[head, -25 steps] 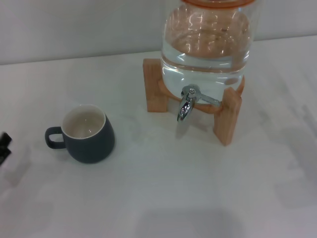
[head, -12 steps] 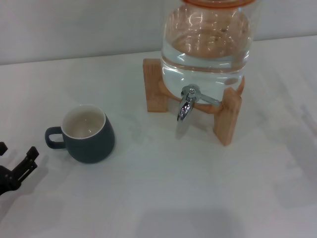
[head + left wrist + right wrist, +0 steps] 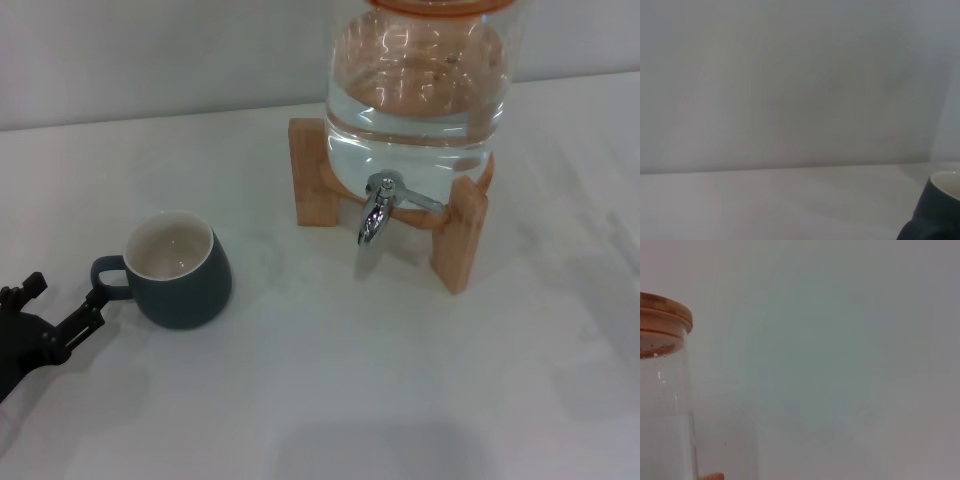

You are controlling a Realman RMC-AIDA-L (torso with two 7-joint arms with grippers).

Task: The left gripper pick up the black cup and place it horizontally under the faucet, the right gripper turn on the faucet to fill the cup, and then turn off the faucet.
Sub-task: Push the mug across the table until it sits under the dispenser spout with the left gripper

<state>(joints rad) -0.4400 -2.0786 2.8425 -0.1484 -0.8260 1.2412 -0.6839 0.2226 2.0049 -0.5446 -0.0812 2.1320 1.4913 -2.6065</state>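
white table point(image 3: 330, 380); left hand point(image 3: 66, 304) half cut off beside black cup point(image 3: 178, 270).

- My left gripper point(image 3: 63, 302) reaches in low from the left edge of the head view, just above the worktop point(image 3: 330, 380).
- Its two fingers point(image 3: 88, 318) are spread apart and point forward and to my right.
- Only its black claw and part of the wrist show.
- My right gripper appears in no view.
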